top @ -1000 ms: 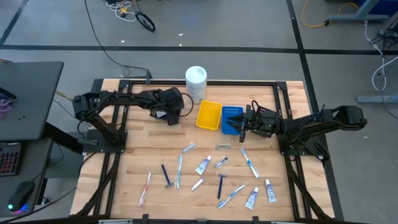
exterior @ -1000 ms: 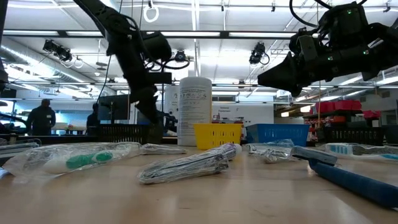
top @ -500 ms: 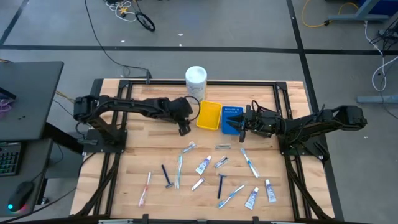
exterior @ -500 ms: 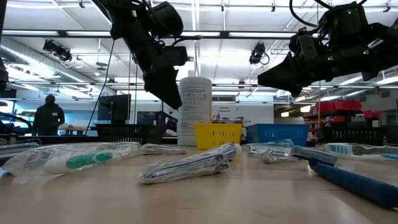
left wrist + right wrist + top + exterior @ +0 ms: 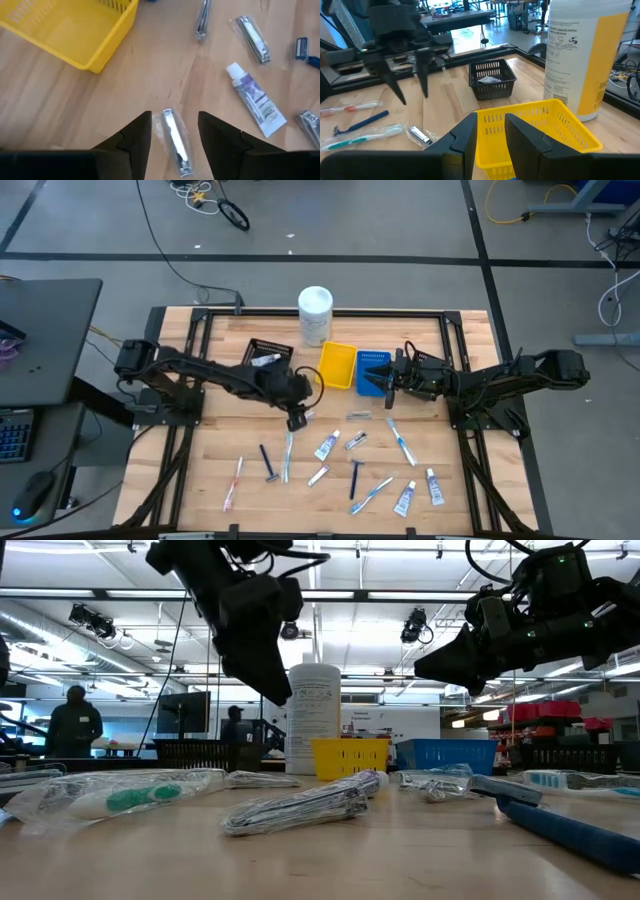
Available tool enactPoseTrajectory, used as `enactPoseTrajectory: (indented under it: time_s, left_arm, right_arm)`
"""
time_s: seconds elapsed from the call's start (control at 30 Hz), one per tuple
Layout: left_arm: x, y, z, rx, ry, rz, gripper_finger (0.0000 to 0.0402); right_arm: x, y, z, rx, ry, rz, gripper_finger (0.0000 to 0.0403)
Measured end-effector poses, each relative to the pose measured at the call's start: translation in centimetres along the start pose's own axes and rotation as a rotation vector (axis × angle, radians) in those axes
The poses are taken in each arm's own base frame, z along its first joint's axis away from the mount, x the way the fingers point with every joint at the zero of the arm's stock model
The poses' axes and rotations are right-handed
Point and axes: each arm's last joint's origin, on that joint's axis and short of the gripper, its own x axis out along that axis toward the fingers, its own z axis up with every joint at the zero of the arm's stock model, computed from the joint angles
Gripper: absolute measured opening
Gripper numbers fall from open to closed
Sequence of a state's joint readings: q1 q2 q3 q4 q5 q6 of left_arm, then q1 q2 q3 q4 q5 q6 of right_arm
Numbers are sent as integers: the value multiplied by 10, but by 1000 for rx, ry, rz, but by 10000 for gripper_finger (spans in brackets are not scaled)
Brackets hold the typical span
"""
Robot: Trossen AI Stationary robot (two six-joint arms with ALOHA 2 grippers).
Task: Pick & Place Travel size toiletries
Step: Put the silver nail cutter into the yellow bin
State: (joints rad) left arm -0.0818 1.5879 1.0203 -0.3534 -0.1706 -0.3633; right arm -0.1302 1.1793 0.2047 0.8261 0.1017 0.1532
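My left end effector (image 5: pixel 174 131) hangs with fingers apart right over a silvery clipper sachet (image 5: pixel 175 144) lying flat on the counter (image 5: pixel 60 100) near the yellow tray (image 5: pixel 70 30). I worry the fingers could scrape the wood or skid the slick wrapper away. My right end effector (image 5: pixel 388 377) waits over the blue tray (image 5: pixel 368 361), fingers slightly apart.

Both arms are matte black, chunky jointed links, and each gripper has two tapered dark fingers (image 5: pixel 135 142) shaped like blunt wedges.

L claw (image 5: pixel 174 131) open, R claw (image 5: pixel 490 131) open
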Motion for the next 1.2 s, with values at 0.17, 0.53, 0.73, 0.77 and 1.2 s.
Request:
enactPoseTrajectory:
  time_s: [0.17,0.53,0.73,0.77,1.2]
  left_arm:
    - [0,-11,-8,-68,-13,15,171]
    - [13,-10,-42,-109,-9,78,171]
    - [19,-8,-49,-121,-46,50,171]
    - [19,-8,-49,-122,-49,50,171]
    - [20,-7,-50,-106,-75,52,171]
  right_arm:
    - [0,0,-2,-2,20,-3,108]
    - [0,-1,-4,-3,37,-5,108]
    - [0,-1,-4,-4,37,-6,108]
    - [0,-1,-4,-4,37,-5,108]
    - [0,-1,-4,-4,39,-6,108]
